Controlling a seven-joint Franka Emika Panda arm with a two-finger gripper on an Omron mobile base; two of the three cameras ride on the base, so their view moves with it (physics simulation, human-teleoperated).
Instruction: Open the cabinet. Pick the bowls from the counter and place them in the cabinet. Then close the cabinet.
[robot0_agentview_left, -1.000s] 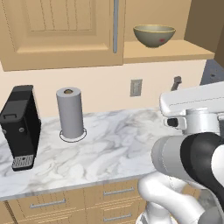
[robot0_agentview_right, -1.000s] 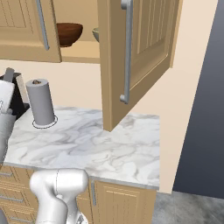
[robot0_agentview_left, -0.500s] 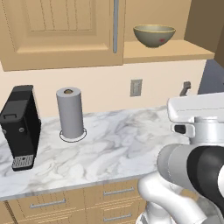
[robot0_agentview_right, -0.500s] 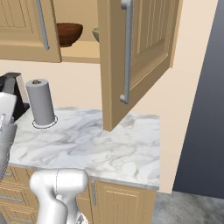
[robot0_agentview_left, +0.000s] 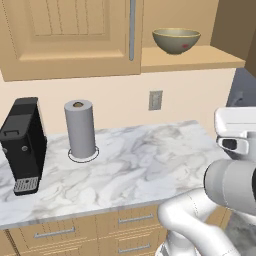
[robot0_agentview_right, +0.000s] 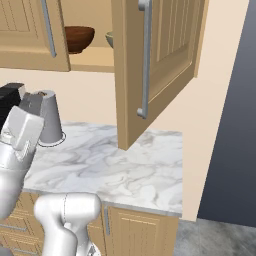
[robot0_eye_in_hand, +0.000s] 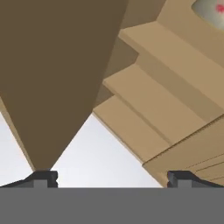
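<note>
The cabinet's (robot0_agentview_right: 165, 60) right door stands swung open, its grey bar handle (robot0_agentview_right: 145, 55) facing me, while the left door (robot0_agentview_left: 70, 35) is shut. On the shelf inside sit both bowls: the reddish-brown one (robot0_agentview_right: 79, 38) and the pale one (robot0_agentview_left: 176, 40), whose rim (robot0_agentview_right: 109, 38) shows behind the open door. My gripper (robot0_agentview_right: 31, 101) hangs open and empty above the counter (robot0_agentview_right: 115, 165), below and left of the open door. In the hand view the fingertips (robot0_eye_in_hand: 42, 177) stand wide apart, looking up at the door and the pale bowl (robot0_eye_in_hand: 211, 10).
A grey paper-towel roll (robot0_agentview_left: 80, 129) stands upright on the counter (robot0_agentview_left: 150, 160), with a black coffee machine (robot0_agentview_left: 22, 145) to its left. A wall outlet (robot0_agentview_left: 155, 100) is behind. Drawers (robot0_agentview_left: 120, 220) run under the slab. A dark tall surface (robot0_agentview_right: 235, 125) borders the right end.
The arm and hand have drifted to the right over the counter, toward the open door. The bowls and doors have not moved; the gripper stays open.
</note>
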